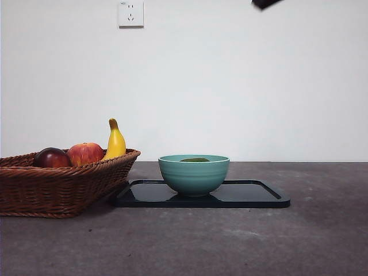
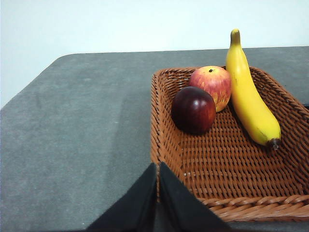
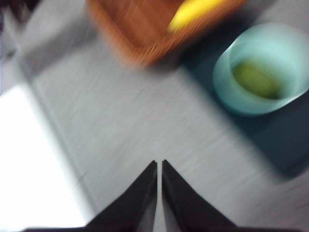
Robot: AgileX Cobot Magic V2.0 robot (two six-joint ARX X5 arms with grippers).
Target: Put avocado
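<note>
Already the avocado (image 3: 256,79) lies in the bottom of the teal bowl (image 1: 194,173), only a dull green sliver of it peeping over the rim in the front view, and the bowl stands on the black tray (image 1: 261,195) just beside the wicker basket (image 1: 54,187), where the banana (image 1: 115,141), red apple (image 1: 85,153) and dark red-purple fruit (image 1: 52,157) sit. My right gripper (image 3: 159,166) is high over bare table, apart from the bowl, jaws clenched on nothing, its view blurred; my left gripper (image 2: 158,169) waits at the basket's near rim, jaws likewise closed and empty. I judge the placing done: the step now is a clean retreat, so I would lift straight up and away, clear of bowl and basket
</note>
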